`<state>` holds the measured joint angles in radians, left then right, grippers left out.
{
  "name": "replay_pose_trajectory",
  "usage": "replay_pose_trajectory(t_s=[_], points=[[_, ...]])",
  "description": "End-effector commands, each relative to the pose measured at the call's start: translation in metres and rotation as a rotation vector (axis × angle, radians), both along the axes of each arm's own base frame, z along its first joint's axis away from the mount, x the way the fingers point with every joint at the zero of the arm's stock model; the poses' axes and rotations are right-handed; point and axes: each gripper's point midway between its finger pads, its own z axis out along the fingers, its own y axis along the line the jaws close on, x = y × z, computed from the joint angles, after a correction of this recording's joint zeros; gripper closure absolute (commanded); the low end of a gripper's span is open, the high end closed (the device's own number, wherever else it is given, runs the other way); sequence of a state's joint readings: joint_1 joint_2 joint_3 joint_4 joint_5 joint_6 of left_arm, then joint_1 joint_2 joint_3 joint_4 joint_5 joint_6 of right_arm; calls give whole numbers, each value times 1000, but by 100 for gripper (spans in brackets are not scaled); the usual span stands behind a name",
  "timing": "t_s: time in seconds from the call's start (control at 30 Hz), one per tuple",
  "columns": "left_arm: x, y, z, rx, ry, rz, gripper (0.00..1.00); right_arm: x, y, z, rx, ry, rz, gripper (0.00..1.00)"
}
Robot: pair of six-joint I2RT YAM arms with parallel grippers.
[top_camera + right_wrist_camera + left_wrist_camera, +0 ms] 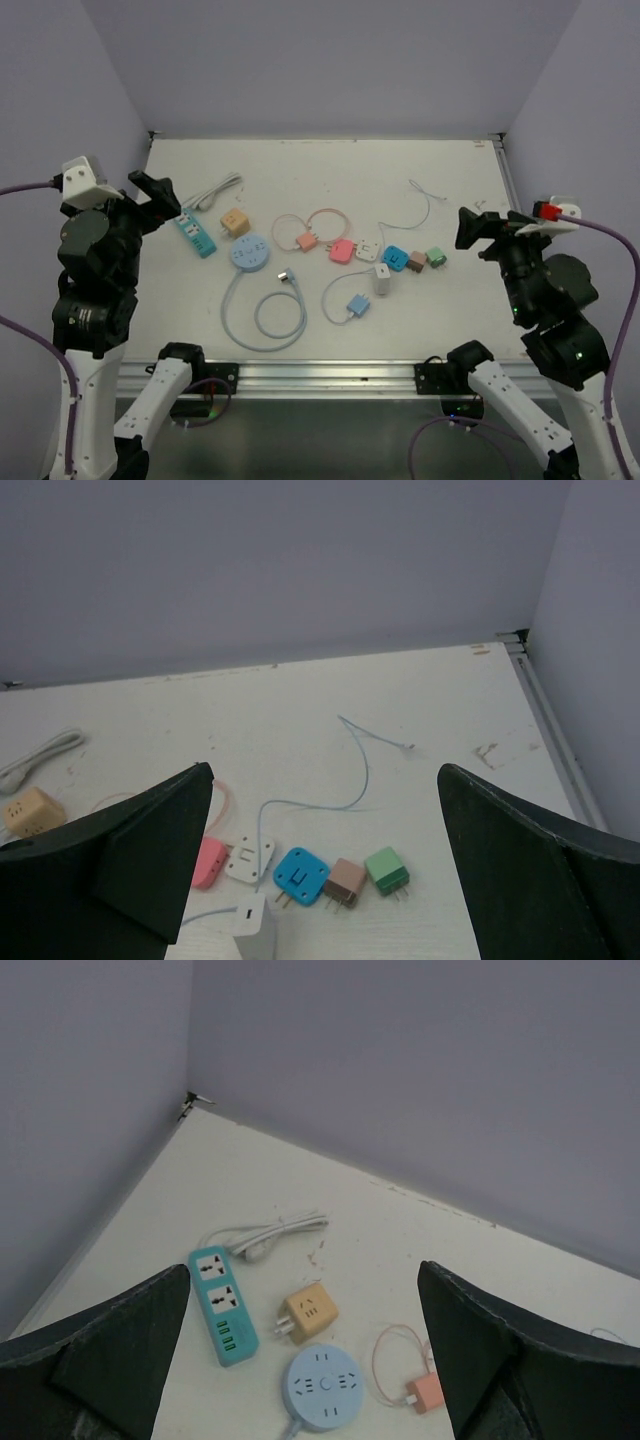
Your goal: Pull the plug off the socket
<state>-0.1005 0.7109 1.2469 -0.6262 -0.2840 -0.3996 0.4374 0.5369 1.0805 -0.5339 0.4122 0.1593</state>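
Note:
A teal power strip [196, 232] with a white cord lies at the left; it also shows in the left wrist view [222, 1305]. A round blue socket [247, 253] lies beside it, its cable looped toward the front. An orange cube adapter [234, 223] lies loose between them, prongs bare [308, 1312]. I see no plug seated in either socket. My left gripper [157, 195] is open and empty, raised above the strip's left side. My right gripper [478, 228] is open and empty, raised at the right.
Several small chargers lie mid-table: peach [308, 241], pink [342, 250], white [367, 246], blue [395, 258], brown [416, 261], green [436, 258]. A white block [382, 278] and a light-blue charger [357, 306] lie nearer. A thin cable [425, 195] curls at the back.

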Motion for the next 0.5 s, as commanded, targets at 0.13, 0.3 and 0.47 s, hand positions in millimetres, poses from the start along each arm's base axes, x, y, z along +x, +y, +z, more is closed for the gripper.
replay_pose_trajectory(t_s=[0.13,0.3,0.47], points=[[-64,44,41,48,-103,211,0,-27,-43,12,-8,-131,-160,1],[-91,59,53,10,-207,291,0,-30,-46,7,5,-173,-170,1],[-90,62,43,-6,-209,310,0,-29,-45,4,-7,-173,-167,1]])
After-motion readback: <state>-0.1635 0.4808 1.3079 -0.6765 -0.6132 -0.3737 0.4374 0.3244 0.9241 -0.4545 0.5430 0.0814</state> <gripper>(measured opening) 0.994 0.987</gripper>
